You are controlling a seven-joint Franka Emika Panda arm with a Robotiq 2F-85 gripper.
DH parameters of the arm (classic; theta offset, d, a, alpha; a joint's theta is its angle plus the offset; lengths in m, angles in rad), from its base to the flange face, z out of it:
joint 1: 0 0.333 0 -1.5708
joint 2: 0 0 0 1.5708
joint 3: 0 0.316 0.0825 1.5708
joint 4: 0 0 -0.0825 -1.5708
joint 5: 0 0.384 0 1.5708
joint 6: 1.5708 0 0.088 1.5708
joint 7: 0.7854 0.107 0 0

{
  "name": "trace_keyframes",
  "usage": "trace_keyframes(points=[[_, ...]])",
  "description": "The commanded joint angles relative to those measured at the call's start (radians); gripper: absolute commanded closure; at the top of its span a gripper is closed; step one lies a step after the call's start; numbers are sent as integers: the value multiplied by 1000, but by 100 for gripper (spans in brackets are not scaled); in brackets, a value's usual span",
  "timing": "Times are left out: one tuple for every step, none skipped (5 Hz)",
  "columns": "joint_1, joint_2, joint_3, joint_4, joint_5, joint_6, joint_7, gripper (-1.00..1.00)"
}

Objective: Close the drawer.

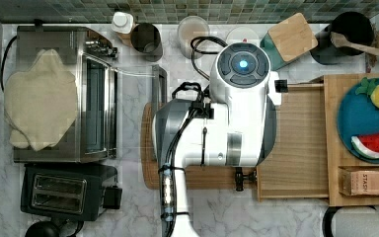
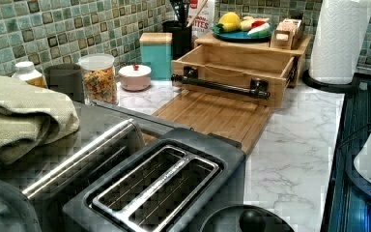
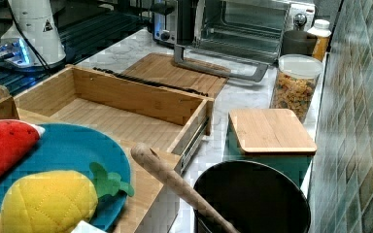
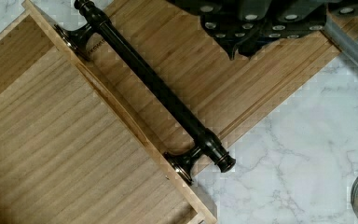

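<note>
Gripper (image 4: pixel 261 28) shows in the wrist view as dark finger hardware hanging over the cutting board (image 4: pixel 242 88), clear of the handle (image 4: pixel 158 88); fingers look close together w/ nothing between them, but can't tell for sure if shut or slightly apart. In the top view the arm's white body (image 1: pixel 237 118) covers the board and the drawer's front edge.

The drawer (image 2: pixel 232 60) stands pulled well out from under the cabinet top (image 2: pixel 256 42), its grained bottom bare in the right view. Dark bar handle runs along the front panel, just above the board, approx. parallel to the board's near edge.

Blue plate (image 3: pixel 73 150) w/ plush fruit sits on the cabinet top. In the left view: toaster (image 2: pixel 159 188) up front, cereal jar (image 2: pixel 99 77) and teal canister (image 2: pixel 157 55) by the tile wall, paper towel roll (image 2: pixel 340 38) at the left view's right.
</note>
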Motion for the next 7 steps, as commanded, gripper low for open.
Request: trace_keyframes(points=[[0, 0, 0, -11, -6, 0, 0, 100], [18, -22, 18, -103, -58, 112, -76, 100], [28, -8, 35, -129, -60, 133, -199, 100], [28, -23, 44, -190, -36, 193, -358, 100], [51, -6, 23, -210, -16, 187, -477, 100], [62, -43, 31, -375, -102, 399, -383, 100], [68, -2, 27, -372, -89, 409, -440, 100]])
